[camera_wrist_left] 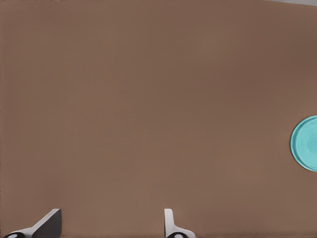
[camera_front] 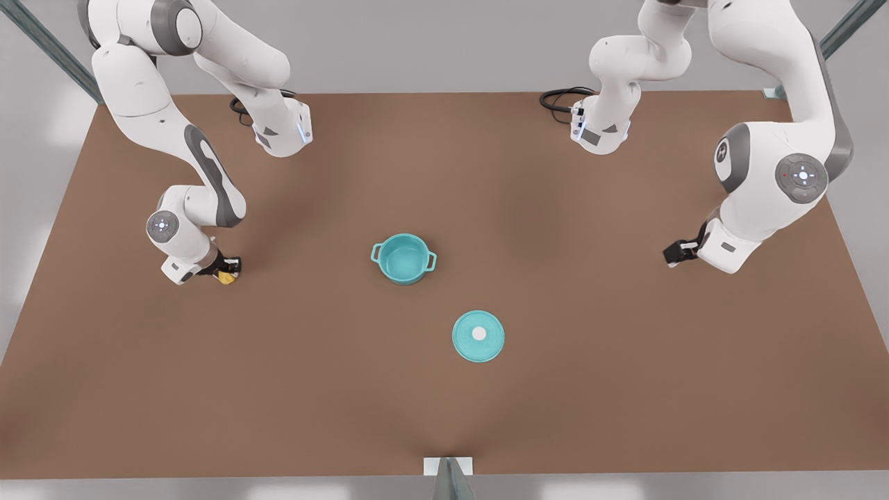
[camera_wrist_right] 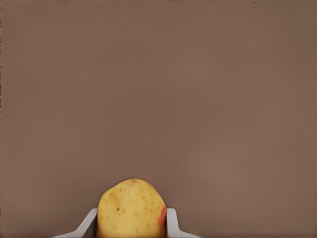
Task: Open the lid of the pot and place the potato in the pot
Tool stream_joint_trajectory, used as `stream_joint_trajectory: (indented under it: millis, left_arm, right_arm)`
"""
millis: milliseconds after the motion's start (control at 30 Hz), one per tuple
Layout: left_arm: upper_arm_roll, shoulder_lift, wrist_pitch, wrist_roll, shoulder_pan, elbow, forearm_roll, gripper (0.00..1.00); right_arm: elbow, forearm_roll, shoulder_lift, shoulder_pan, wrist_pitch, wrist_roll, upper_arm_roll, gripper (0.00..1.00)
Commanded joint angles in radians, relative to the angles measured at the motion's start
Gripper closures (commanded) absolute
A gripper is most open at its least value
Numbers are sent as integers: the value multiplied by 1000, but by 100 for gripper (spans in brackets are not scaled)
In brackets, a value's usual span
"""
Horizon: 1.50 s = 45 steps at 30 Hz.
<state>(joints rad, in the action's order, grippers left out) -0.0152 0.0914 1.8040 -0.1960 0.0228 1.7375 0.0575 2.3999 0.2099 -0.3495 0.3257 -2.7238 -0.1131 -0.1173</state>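
The teal pot (camera_front: 403, 258) stands uncovered in the middle of the table, its inside bare. Nearer the front edge, the pot lid (camera_front: 478, 336) lies flat on the table with its white knob up. Its rim (camera_wrist_left: 306, 144) also shows in the left wrist view. At the front view's left, my right gripper (camera_front: 226, 269) is low over the table and shut on the yellow potato (camera_front: 227, 277). In the right wrist view the potato (camera_wrist_right: 131, 208) sits between the two fingers (camera_wrist_right: 171, 220). My left gripper (camera_front: 675, 253) waits open at the front view's right, holding nothing.
The brown table (camera_front: 444, 403) carries just the pot and the lid. Black cables (camera_front: 559, 101) lie by the arm bases at the back. A small bracket (camera_front: 448, 467) sits at the middle of the front edge.
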Motion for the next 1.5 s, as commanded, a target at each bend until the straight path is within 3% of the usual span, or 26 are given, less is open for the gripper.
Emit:
stream_joint_trajectory:
  millis: [0,333,500,700,833,1000,1133,1367,1467]
  left_arm:
    - [-2,-1,0,208,6,-1,-2,0]
    - [-2,-1,0,201,6,5,-2,0]
    - [-3,-2,-2,202,6,5,-2,0]
    - [-2,1,0,198,5,-1,-2,0]
    - [-2,1,0,199,5,-1,-2,0]
    - [-2,1,0,198,6,-1,-1,0]
    - [-9,-6,0,172,14,-18,-1,0]
    - [-6,-1,-48,170,8,-24,-1,0]
    - [-6,-1,-48,181,6,-24,5,0]
  right_arm:
    - [1,0,3,3,3,-7,-1,46]
    - [-1,0,41,1,18,4,1,49]
    - [-11,-12,113,-7,133,41,-19,49]
    - [-97,-96,182,-7,329,174,-150,49]
    - [-235,-98,181,-7,523,375,-275,49]
    - [-355,-178,175,-43,618,642,-436,49]
    - [-413,-181,135,-183,627,825,-436,49]
    - [-599,-172,-63,-453,624,1089,-427,50]
    - [-605,-169,-106,-530,576,1104,-378,50]
